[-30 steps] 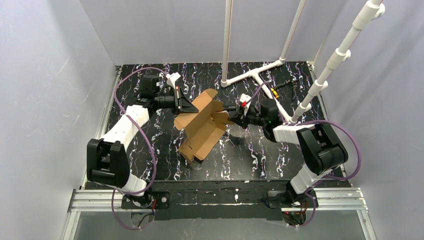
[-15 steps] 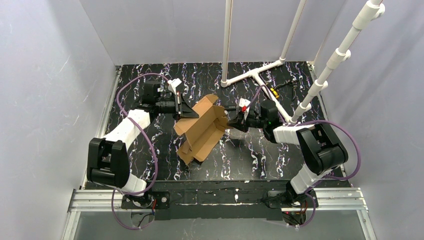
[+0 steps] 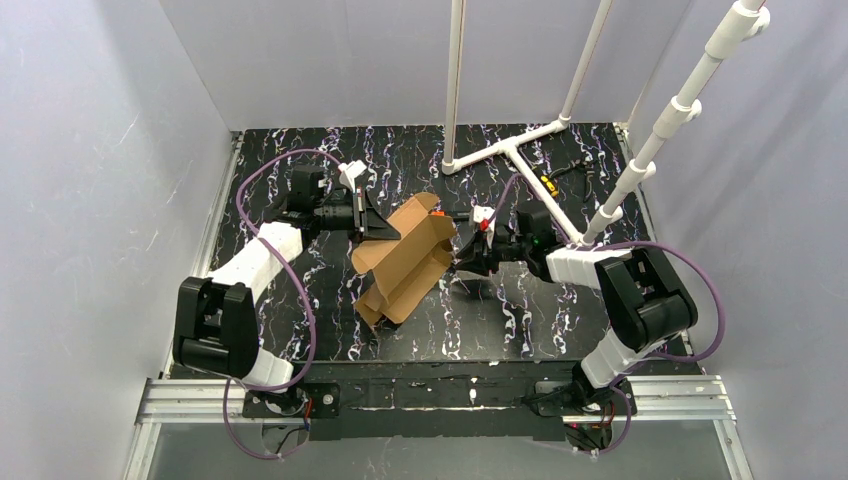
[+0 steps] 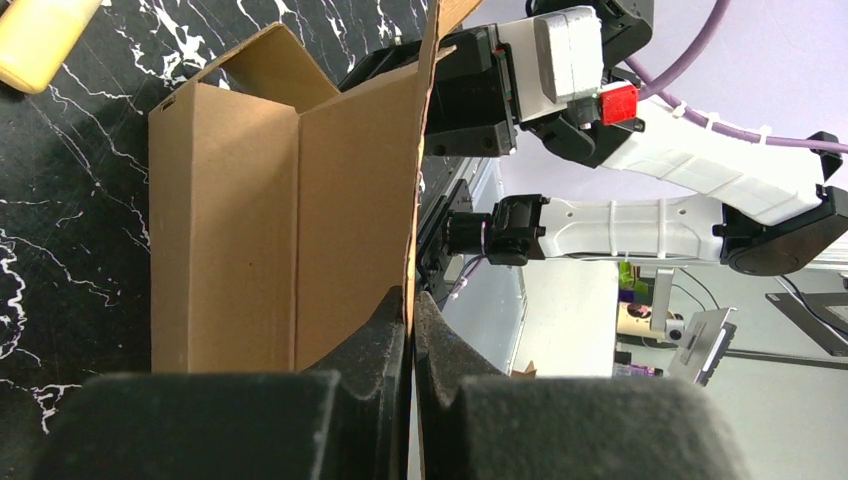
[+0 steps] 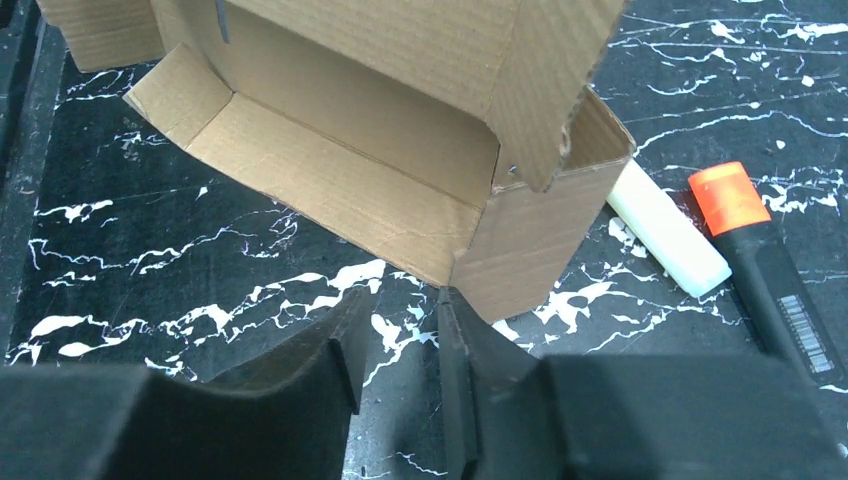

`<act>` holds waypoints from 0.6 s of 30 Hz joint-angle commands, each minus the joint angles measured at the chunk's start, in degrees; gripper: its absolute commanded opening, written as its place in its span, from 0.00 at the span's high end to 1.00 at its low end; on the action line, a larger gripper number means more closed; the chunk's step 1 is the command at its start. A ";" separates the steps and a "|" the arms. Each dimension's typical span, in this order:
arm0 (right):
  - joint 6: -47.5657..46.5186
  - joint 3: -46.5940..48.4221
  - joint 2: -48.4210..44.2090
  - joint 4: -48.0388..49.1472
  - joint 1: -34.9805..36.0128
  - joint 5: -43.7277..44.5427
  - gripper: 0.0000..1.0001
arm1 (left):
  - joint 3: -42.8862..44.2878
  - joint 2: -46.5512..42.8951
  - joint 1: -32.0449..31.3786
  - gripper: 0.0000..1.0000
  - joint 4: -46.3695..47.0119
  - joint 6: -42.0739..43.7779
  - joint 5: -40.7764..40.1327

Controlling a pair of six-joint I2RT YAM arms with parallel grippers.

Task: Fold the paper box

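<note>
Left gripper (image 4: 411, 302) pinching paper box (image 4: 240, 220) flap edge, right gripper (image 5: 402, 305) just beside corner

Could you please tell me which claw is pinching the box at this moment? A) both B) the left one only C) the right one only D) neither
B: the left wrist view shows the left claw clamped on a wall of the box, while the right claw has nothing between its fingers, just short of a box corner.
</note>
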 commanded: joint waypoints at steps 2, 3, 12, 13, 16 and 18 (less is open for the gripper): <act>-5.41 4.47 -3.10 -8.99 0.37 -3.09 0.54 | -1.10 -2.96 -0.25 1.00 -0.89 1.68 -0.52; -6.42 4.96 -3.36 -11.26 0.38 -3.20 0.52 | -1.16 -2.88 -0.24 1.00 -0.96 1.73 -0.48; -17.50 12.72 -6.38 -32.66 -3.61 -5.14 0.38 | -0.15 -3.65 -0.25 1.00 -3.81 4.17 -1.48; -19.62 13.92 -6.70 -36.36 -4.09 -4.75 0.36 | -0.15 -3.74 -0.20 1.00 -3.93 4.34 -1.49; -18.25 14.96 -7.45 -39.30 -4.06 -2.51 0.29 | -0.45 -4.38 -0.25 1.00 -3.96 4.46 -1.58; -12.61 14.95 -7.58 -36.14 -3.94 -0.74 0.26 | -0.69 -4.76 -0.21 1.00 -3.91 4.46 -1.58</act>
